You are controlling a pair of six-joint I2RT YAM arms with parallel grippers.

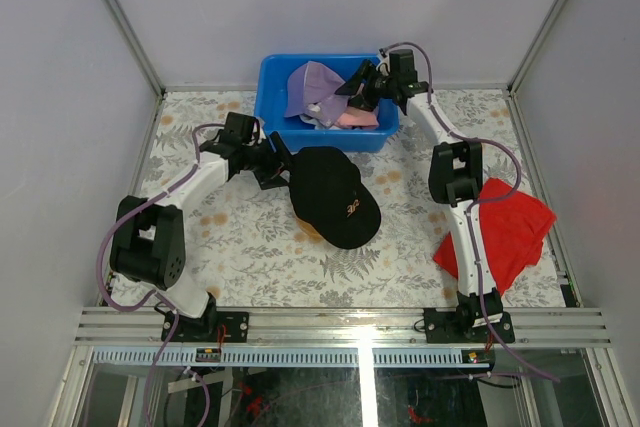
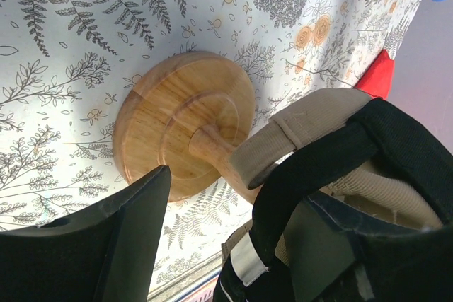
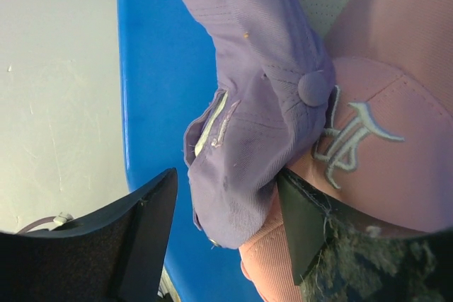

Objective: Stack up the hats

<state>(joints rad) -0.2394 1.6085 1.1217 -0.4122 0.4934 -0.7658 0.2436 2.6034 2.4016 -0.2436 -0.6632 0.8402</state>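
While your left pincer is hanging wide at 10 o'clock of the black cap, your right pincer is gaping around the lavender cap; closing on it is likely coming next.

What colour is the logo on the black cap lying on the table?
The logo on the black cap is gold; the top external view shows it best.

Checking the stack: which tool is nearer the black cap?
Left. The left tool is at the black cap's edge; the right tool is over the blue bin.
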